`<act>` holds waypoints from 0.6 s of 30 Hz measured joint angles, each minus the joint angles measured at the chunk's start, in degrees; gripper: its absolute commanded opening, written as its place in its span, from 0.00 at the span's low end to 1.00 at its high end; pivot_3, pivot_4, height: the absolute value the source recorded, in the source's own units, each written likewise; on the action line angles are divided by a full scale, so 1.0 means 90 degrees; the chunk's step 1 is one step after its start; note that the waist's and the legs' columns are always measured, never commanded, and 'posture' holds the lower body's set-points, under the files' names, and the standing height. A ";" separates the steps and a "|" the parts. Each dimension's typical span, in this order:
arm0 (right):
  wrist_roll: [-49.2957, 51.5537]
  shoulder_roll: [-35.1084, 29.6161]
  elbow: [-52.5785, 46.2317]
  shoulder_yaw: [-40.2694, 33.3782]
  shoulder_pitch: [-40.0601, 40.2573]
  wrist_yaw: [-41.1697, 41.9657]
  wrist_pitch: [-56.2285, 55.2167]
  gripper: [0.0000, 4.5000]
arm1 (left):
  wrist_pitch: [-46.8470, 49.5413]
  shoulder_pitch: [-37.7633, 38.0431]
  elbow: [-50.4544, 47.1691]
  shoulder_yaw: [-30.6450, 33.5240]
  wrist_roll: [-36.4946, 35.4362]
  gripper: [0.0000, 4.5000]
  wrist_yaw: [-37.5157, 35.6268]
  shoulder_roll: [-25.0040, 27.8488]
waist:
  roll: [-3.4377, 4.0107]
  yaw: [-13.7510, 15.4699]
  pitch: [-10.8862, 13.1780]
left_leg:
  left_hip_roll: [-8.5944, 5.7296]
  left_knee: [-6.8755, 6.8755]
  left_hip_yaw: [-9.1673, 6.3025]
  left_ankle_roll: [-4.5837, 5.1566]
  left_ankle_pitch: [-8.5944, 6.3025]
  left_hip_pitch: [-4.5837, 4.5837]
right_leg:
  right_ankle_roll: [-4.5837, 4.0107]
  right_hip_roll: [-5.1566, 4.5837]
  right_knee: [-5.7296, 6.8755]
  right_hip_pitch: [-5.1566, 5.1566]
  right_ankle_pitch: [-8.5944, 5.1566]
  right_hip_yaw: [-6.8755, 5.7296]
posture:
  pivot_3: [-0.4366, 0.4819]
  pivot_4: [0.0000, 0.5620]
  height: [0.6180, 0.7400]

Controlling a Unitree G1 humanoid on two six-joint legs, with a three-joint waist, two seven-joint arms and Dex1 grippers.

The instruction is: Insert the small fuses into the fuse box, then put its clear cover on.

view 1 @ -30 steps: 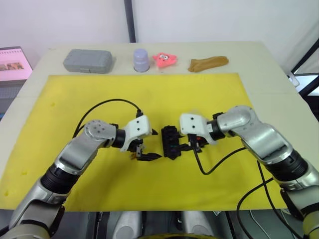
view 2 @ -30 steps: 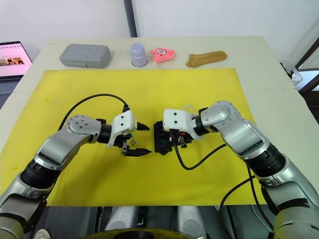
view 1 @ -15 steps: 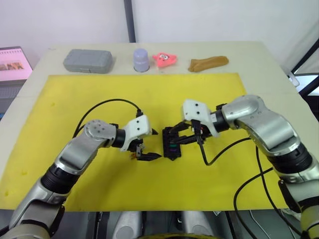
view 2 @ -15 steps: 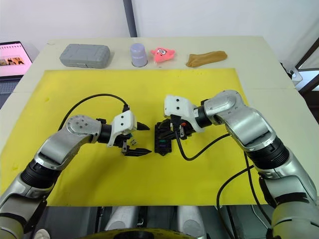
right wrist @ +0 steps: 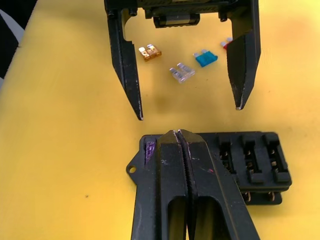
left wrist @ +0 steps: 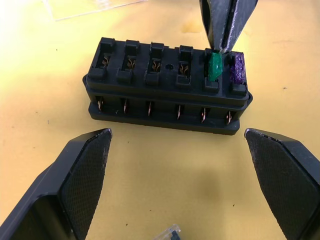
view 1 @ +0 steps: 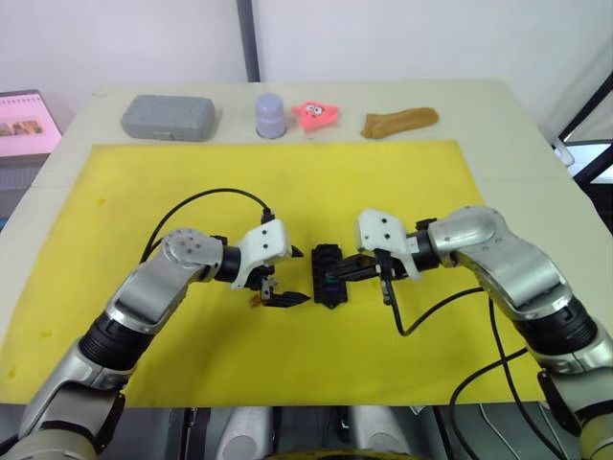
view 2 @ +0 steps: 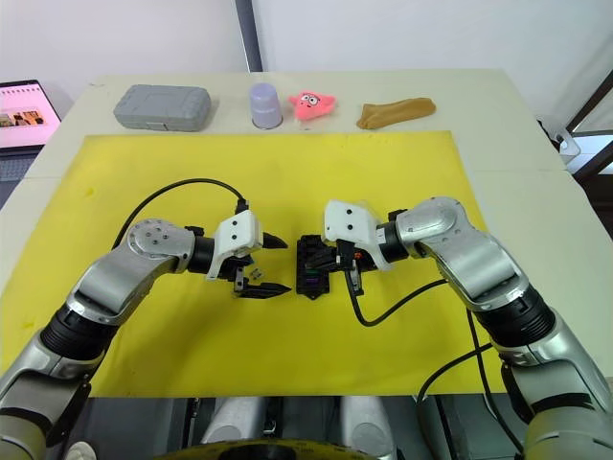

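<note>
From the left eye view, the fuse box (view 1: pixel 327 274) lies near the middle of the yellow mat (view 1: pixel 287 192), between the two grippers. The left gripper (view 1: pixel 283 280) hovers a little above the mat just beside the box with its jaws released and spread wide. The right gripper (view 1: pixel 337 275) reaches onto the box from the other side. Along the far edge of the table (view 1: pixel 508 125) sit a grey case (view 1: pixel 169 117), a lilac cup (view 1: pixel 271 115), a pink toy (view 1: pixel 317 114) and a brown cloth (view 1: pixel 399 121). A screen (view 1: pixel 27 125) stands off the table's left edge.

In the left wrist view, the fuse box stands upright on the mat, apart from both open fingers (left wrist: pixel 82 170). A green fuse (left wrist: pixel 215 66) and a purple fuse (left wrist: pixel 237 68) sit side by side in the two slots at one end; the other four slots of that row are bare. The right gripper's jaws are clenched together, their tips touching the top of the green fuse. An edge of the clear cover (left wrist: pixel 85 6) glints on the mat beyond the box.

In the right wrist view, the clenched jaws press down on the box beside the purple fuse. Beyond them, between the left gripper's spread fingers, lie an amber fuse (right wrist: pixel 150 51), a pale grey fuse (right wrist: pixel 181 73) and a teal fuse (right wrist: pixel 205 58) on the mat, with a red fuse (right wrist: pixel 226 44) partly hidden behind one finger.
</note>
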 measured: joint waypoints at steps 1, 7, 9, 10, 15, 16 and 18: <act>-0.0001 0.0000 0.0002 0.0001 0.0030 -0.0010 0.0000 0.01 | -0.0001 0.0000 0.0001 0.0000 0.0005 1.00 -0.0003 0.0000 | 0.0000 0.0004 0.0000 | 0.0000 0.0000 0.0000 0.0000 0.0000 0.0000 | 0.0000 -0.0001 0.0000 0.0000 0.0000 0.0000 | 0.48 0.27 1.00; -0.0039 -0.0001 0.0009 0.0011 0.0115 -0.0051 -0.0009 0.01 | -0.0012 0.0000 0.0004 0.0000 0.0027 1.00 -0.0005 0.0000 | 0.0000 0.0001 0.0000 | 0.0000 0.0001 0.0000 0.0000 0.0000 0.0000 | 0.0000 0.0000 0.0000 0.0000 0.0000 0.0000 | 0.48 0.27 1.00; -0.0109 0.0000 0.0034 0.0041 0.0139 -0.0078 -0.0084 0.01 | -0.0013 0.0000 0.0005 0.0000 0.0036 1.00 -0.0005 0.0000 | 0.0000 0.0000 0.0000 | 0.0000 0.0000 0.0000 0.0000 0.0000 0.0000 | 0.0000 0.0000 0.0000 0.0000 0.0000 0.0000 | 0.48 0.27 1.00; -0.0180 -0.0001 0.0079 0.0070 0.0163 -0.0086 -0.0166 0.01 | -0.0013 0.0000 0.0005 0.0000 0.0038 1.00 -0.0006 0.0000 | 0.0000 0.0000 0.0000 | 0.0000 0.0000 0.0000 0.0000 0.0000 0.0000 | 0.0000 0.0000 0.0000 0.0000 0.0000 0.0000 | 0.48 0.27 1.00; -0.0395 -0.0005 0.0180 0.0159 0.0229 -0.0066 -0.0574 0.01 | -0.0013 0.0000 0.0005 0.0000 0.0045 1.00 -0.0006 0.0000 | -0.0001 0.0000 -0.0001 | -0.0001 0.0001 0.0000 0.0000 0.0000 0.0004 | 0.0000 0.0000 0.0000 0.0005 0.0000 0.0000 | 0.48 0.27 1.00; -0.0431 -0.0004 0.0181 0.0174 0.0246 -0.0062 -0.0643 0.01 | -0.0013 0.0000 0.0005 0.0000 0.0047 1.00 -0.0006 0.0000 | -0.0001 0.0000 -0.0001 | -0.0001 0.0001 0.0000 0.0000 0.0000 0.0005 | 0.0000 0.0000 0.0000 0.0005 0.0000 0.0000 | 0.48 0.27 1.00; -0.0492 -0.0005 0.0197 0.0208 0.0280 -0.0063 -0.0794 0.01 | -0.0013 0.0000 0.0005 0.0000 0.0057 1.00 -0.0006 0.0000 | -0.0001 0.0000 -0.0002 | -0.0001 0.0000 0.0000 0.0000 0.0000 0.0008 | 0.0000 0.0000 0.0000 0.0009 0.0000 0.0000 | 0.48 0.27 1.00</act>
